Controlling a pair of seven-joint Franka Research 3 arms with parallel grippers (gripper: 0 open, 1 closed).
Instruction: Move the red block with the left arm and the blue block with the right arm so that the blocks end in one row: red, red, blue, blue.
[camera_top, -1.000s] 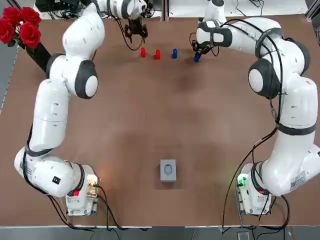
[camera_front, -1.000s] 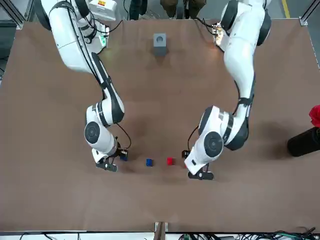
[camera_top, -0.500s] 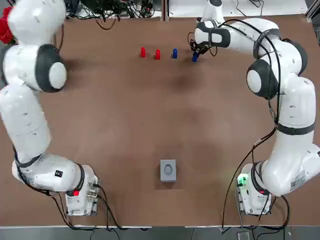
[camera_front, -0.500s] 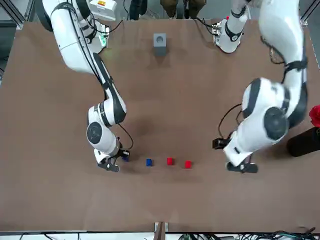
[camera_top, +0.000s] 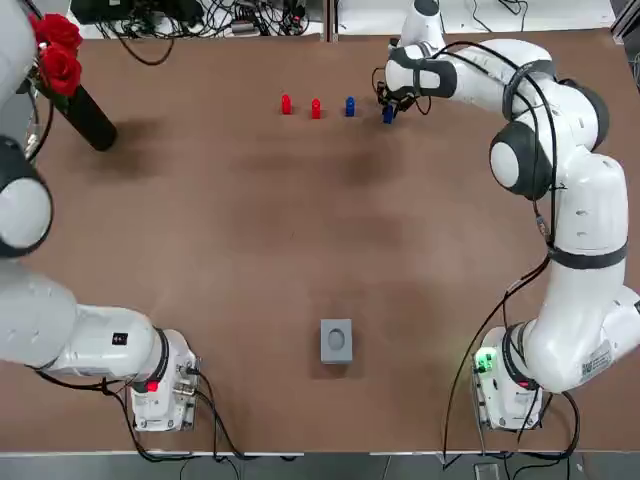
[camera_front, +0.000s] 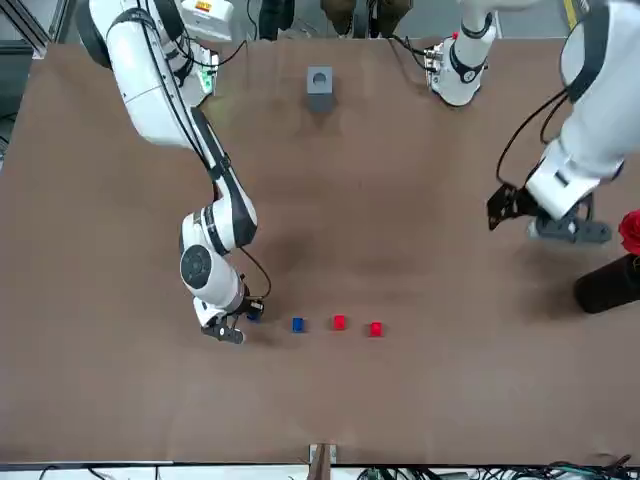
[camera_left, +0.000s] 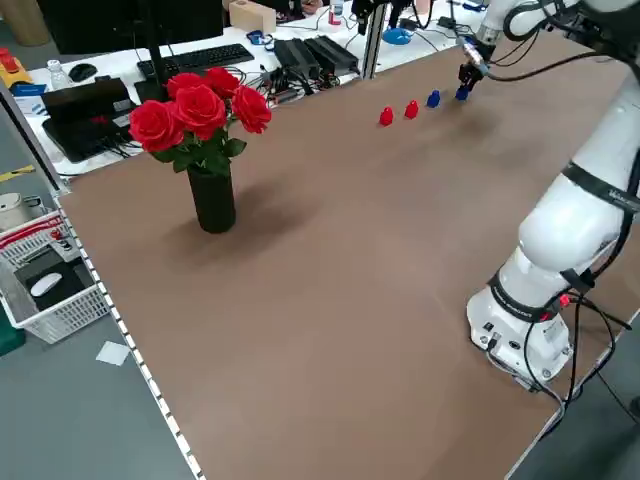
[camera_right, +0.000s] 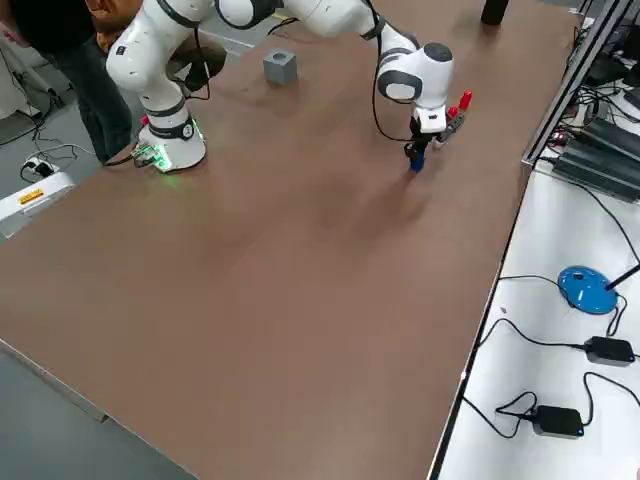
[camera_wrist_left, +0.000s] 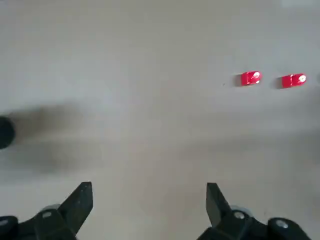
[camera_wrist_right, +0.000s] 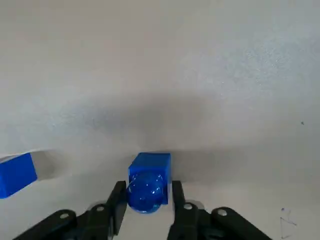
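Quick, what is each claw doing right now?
Left claw: open, holding nothing.
Right claw: closed on a blue block.

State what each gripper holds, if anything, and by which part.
The right gripper clamps a blue block by its opposite sides. The left gripper is open and empty.

Top view: the left hand (camera_wrist_left: 149, 196) isn't in frame, and the left arm (camera_top: 28, 310) runs off the edge w/ only pts of it showing. Its wrist view cuts both finger bases at the frame edge, and the vase (camera_wrist_left: 5, 132) is just a dark sliver at the border. Front view: the right hand (camera_front: 224, 329) covers most of the held blue block (camera_front: 253, 313), so you get one corner only. Right wrist view clips the other blue block (camera_wrist_right: 17, 175) at the edge. Right side view: red blocks (camera_right: 462, 101) sit partly behind the right hand, too small to separate. The person (camera_right: 60, 30) there is cut off at the corner.
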